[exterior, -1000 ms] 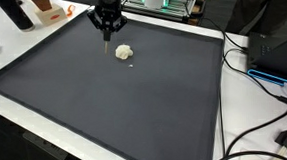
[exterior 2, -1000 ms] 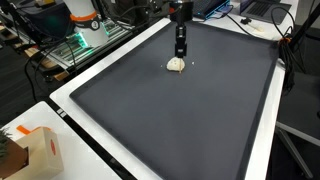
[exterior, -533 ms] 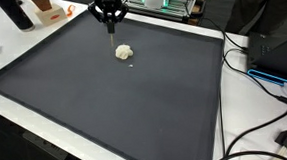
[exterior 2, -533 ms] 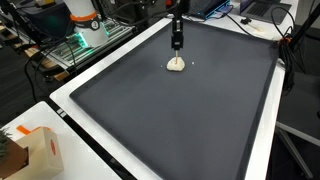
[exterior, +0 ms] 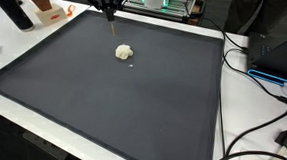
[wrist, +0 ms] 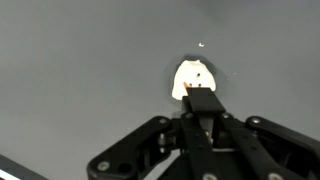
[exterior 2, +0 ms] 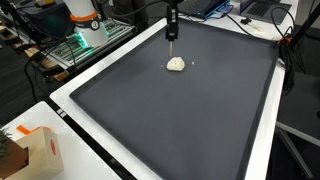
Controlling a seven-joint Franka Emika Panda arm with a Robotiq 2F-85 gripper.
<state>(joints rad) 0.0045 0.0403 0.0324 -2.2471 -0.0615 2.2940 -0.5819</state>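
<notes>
A small white crumpled lump [exterior: 125,52] [exterior 2: 176,64] lies on the big dark mat [exterior: 115,107] [exterior 2: 185,115], towards its far side. A tiny white speck sits beside it. My gripper [exterior: 111,19] [exterior 2: 172,35] hangs above the mat, just behind the lump and well clear of it. Its fingers are closed on a thin stick that pokes down between them. In the wrist view the black fingertips [wrist: 203,98] overlap the lower edge of the lump [wrist: 192,74] far below.
The mat lies on a white table [exterior: 20,106]. A black bottle [exterior: 15,12] and an orange object [exterior: 70,9] stand at a far corner. Cables [exterior: 259,83] and a dark box [exterior: 280,52] run along one side. A cardboard box [exterior 2: 38,152] sits near a front corner.
The gripper has risen and shifted sideways from beside the lump and its fingers have stayed closed on the stick. The lump has stayed where it was.
</notes>
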